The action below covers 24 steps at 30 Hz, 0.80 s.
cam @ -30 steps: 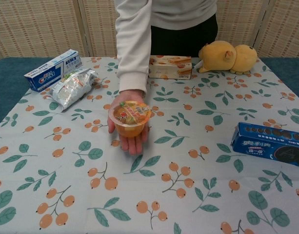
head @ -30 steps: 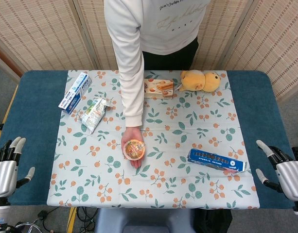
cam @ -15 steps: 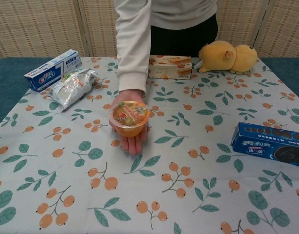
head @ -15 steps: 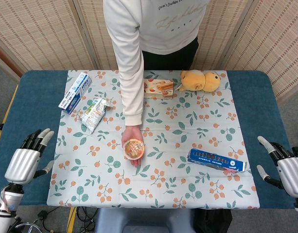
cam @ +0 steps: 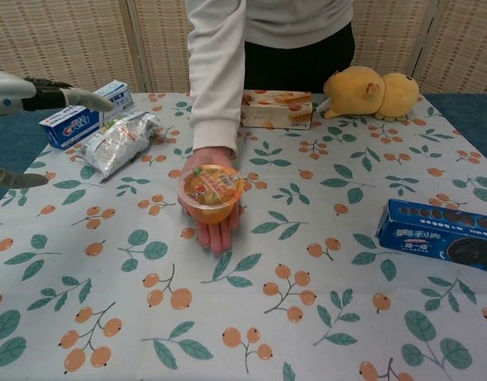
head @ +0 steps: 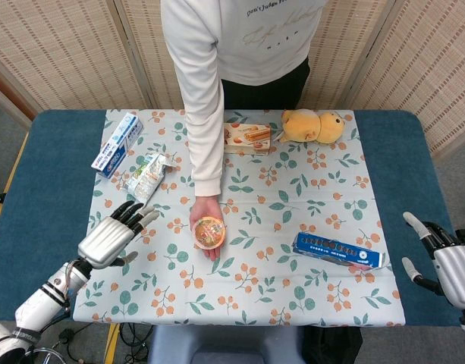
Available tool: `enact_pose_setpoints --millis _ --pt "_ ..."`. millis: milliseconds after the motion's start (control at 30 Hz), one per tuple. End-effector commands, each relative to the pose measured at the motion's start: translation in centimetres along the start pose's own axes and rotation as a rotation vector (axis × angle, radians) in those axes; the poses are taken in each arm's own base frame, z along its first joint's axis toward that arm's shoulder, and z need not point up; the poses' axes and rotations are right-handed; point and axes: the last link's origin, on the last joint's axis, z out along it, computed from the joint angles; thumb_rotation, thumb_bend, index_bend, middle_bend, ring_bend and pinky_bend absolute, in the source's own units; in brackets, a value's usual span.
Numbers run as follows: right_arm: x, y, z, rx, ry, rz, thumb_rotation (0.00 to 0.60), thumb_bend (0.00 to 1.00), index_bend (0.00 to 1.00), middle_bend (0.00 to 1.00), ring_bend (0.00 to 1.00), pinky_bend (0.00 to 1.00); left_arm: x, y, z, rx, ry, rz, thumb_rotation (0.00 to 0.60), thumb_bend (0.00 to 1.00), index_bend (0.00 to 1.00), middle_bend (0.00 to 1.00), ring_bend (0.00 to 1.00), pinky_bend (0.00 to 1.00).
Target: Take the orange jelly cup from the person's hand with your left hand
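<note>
An orange jelly cup (head: pixel 208 232) (cam: pixel 210 191) rests on the person's upturned palm (cam: pixel 214 222) over the middle of the table. My left hand (head: pixel 112 238) hovers above the cloth to the left of the cup, fingers spread, holding nothing, well apart from it. In the chest view its fingers and part of the hand show at the left edge. My right hand (head: pixel 444 262) stays at the table's right edge, fingers apart and empty.
A toothpaste box (head: pixel 117 143) and a silver snack bag (head: pixel 147 177) lie at the back left. A biscuit box (head: pixel 248 138) and yellow plush toy (head: pixel 312 126) sit at the back. A blue cookie box (head: pixel 337 251) lies at the right.
My left hand has moved from the table's left edge rightward and forward over the cloth toward the cup. The person's hand and cup have stayed put.
</note>
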Motion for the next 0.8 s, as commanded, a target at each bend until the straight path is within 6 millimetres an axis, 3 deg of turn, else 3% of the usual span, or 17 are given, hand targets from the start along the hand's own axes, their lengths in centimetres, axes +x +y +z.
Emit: enact_pose_setpoints --millis 33,367,800 --pt "0.0 0.0 -0.1 -0.003 -0.001 0.000 0.600 0.37 0.09 0.23 0.19 0.41 -0.2 0.9 2.6 -0.045 -0.043 0.014 0.600 0.29 0.00 0.00 0.00 0.04" --pt "-0.1 0.3 -0.2 -0.012 -0.003 0.003 0.600 0.37 0.09 0.23 0.19 0.41 -0.2 3.9 7.3 -0.134 -0.096 0.067 0.600 0.29 0.00 0.00 0.00 0.02" --pt "-0.1 0.9 -0.6 -0.034 -0.008 0.003 0.600 0.37 0.09 0.23 0.19 0.41 -1.0 7.7 11.8 -0.221 -0.154 0.120 0.600 0.29 0.00 0.00 0.00 0.01"
